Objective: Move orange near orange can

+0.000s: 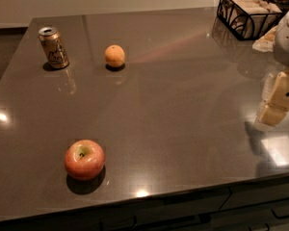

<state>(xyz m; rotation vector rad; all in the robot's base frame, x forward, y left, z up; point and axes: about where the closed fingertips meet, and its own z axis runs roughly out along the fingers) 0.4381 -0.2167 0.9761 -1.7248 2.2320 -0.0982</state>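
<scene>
The orange (115, 56), small and round, sits on the grey-brown countertop at the back left. The orange can (53, 47), orange-gold with a silver top and dark lettering, stands upright a short way to the orange's left, apart from it. My gripper (278, 100) is at the far right edge of the view, over the counter's right side, far from both. Only cream-coloured and light grey-white parts of it show.
A red-pink apple (85, 159) sits near the counter's front left. A black wire basket (248, 13) with light packets stands at the back right corner. The countertop's (183, 129) front edge runs along the bottom, with drawers below.
</scene>
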